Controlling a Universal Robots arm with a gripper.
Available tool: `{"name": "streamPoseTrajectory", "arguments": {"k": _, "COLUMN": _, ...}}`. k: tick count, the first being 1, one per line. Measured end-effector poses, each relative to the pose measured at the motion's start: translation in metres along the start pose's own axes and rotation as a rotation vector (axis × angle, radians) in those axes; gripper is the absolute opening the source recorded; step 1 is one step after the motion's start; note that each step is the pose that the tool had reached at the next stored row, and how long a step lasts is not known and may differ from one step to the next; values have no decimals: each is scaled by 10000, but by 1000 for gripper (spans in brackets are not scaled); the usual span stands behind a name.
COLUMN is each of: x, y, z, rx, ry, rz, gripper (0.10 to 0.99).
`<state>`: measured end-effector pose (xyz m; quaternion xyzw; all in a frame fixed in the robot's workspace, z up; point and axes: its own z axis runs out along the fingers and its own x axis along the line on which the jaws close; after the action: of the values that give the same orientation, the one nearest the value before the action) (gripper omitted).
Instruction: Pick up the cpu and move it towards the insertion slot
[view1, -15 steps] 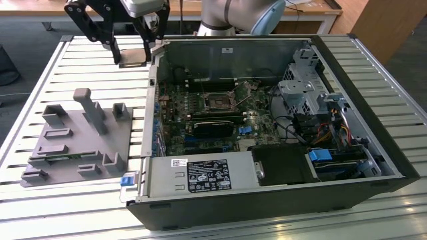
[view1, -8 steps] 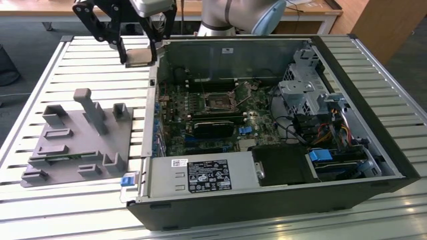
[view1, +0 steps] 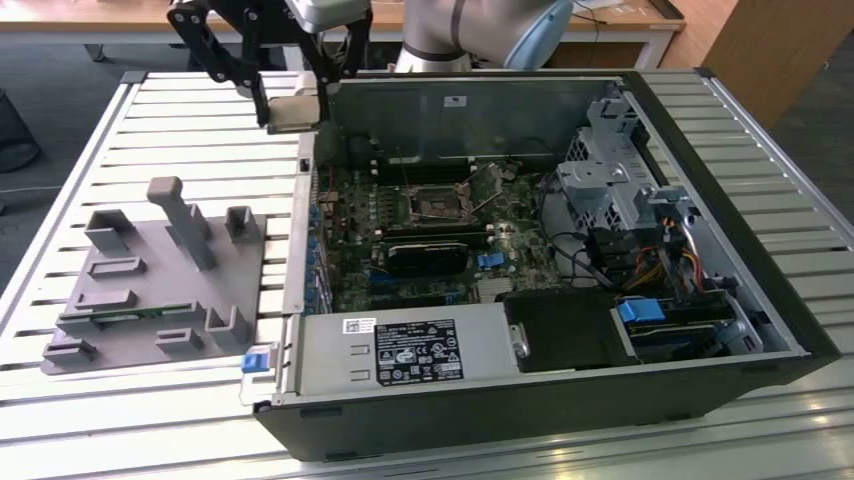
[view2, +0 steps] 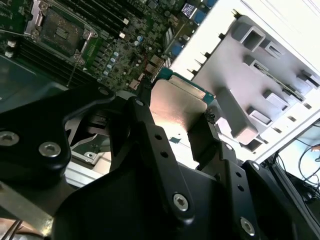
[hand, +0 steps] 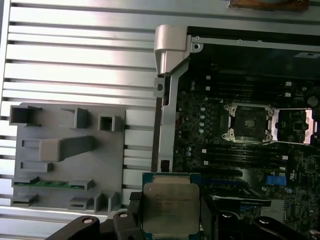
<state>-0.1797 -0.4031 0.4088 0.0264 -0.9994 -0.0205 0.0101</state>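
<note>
Your hand (hand: 171, 212) is clamped on the cpu (hand: 170, 203), raised beside the case, apart from the insertion slot (hand: 248, 121).

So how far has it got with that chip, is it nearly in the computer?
The pickup looks done: the gripper is shut on the cpu and holds it in the air, off the grey fixture. In the exterior view it hangs at the edge of the open computer case. What is left is the way across to the insertion slot, which sits open and unfilled.
</note>
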Motion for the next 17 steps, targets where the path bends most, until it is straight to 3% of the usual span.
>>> {"name": "streamPoseTrajectory", "arguments": {"k": 17, "x": -257, "y": 45, "z": -3, "rx": 1, "ry": 1, "rz": 0, "gripper": 541}}
